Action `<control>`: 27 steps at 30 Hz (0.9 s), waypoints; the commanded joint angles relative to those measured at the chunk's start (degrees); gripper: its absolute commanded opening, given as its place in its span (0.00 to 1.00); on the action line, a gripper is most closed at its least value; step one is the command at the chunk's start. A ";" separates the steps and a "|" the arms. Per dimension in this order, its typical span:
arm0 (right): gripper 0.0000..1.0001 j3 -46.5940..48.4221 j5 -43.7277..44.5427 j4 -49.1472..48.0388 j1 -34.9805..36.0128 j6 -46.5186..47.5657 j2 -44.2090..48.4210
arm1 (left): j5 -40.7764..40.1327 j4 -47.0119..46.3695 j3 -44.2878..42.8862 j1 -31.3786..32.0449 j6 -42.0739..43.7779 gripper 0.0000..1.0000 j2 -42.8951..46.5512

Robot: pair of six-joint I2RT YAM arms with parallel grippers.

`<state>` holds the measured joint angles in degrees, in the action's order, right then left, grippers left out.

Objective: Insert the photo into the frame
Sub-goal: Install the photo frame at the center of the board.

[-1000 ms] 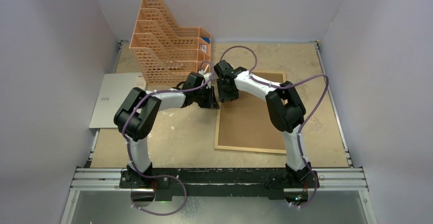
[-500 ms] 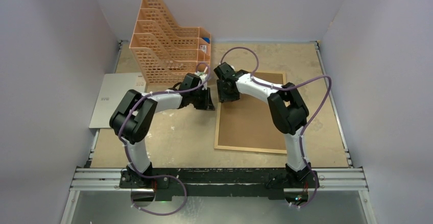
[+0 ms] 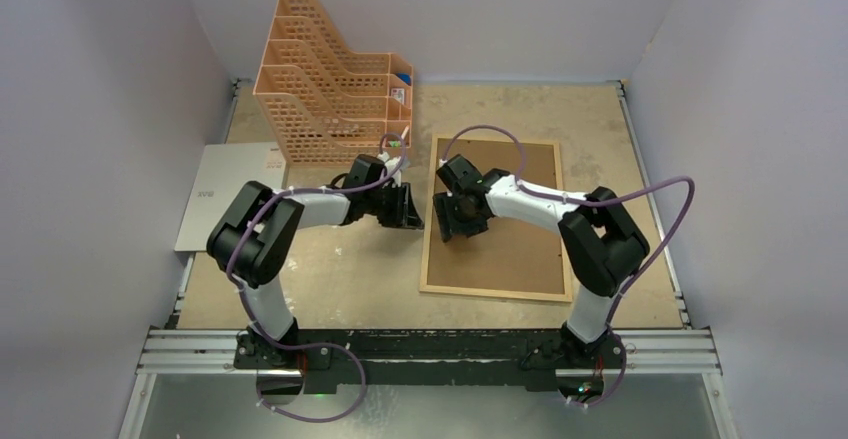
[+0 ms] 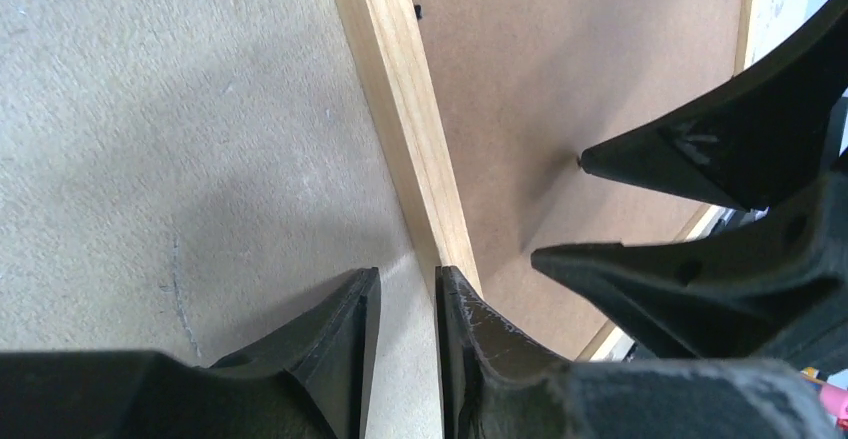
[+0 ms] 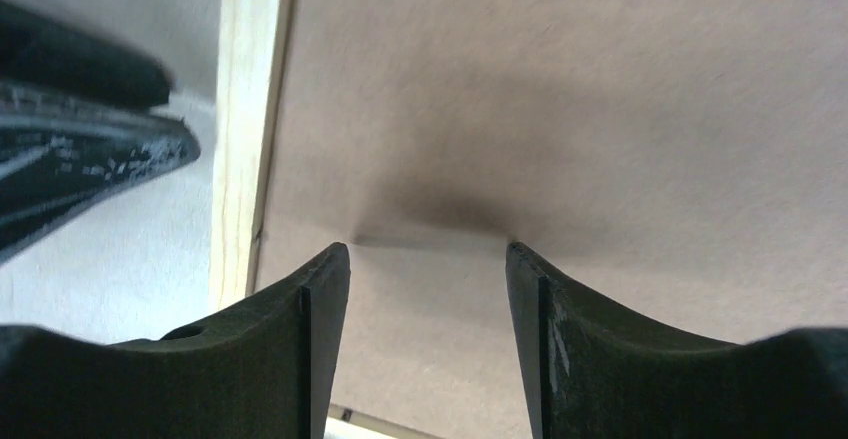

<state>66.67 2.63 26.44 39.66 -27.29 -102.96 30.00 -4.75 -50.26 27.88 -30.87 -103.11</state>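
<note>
While left gripper [image 4: 408, 277], barely parted, at frame [image 4: 398, 89] edge | right gripper [image 5: 428, 254] spread inside

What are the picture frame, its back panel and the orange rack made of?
The frame looks like pale bare wood, showing grain lines. The back panel looks like matte brown fibreboard, flat and grainless. The orange rack is probably moulded plastic, given its uniform lattice.

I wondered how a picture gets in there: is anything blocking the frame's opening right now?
Yes. The brown board lies inside the frame, covering its whole opening. The left gripper and right gripper are open by its left rail, holding nothing.
</note>
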 commanded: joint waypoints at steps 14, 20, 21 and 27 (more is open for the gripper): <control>0.55 -6.13 -4.88 -6.51 6.06 0.82 -2.93 | -5.07 10.98 -4.87 3.52 4.86 0.15 -8.55; 0.57 -8.32 -6.08 -8.94 6.05 -0.12 -3.45 | -7.05 12.64 -5.19 3.59 4.95 0.08 -9.50; 0.59 -8.27 -6.32 -9.16 6.07 -0.37 -3.82 | -7.06 12.62 -5.27 3.59 4.95 0.07 -9.65; 0.61 -8.35 -7.52 -9.44 6.04 -3.43 -6.05 | -6.76 12.43 -4.09 3.56 4.74 0.01 -9.92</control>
<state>62.28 -0.58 20.36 44.97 -27.11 -101.65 31.70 2.28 -57.32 30.04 -29.39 -108.12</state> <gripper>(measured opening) 0.616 0.163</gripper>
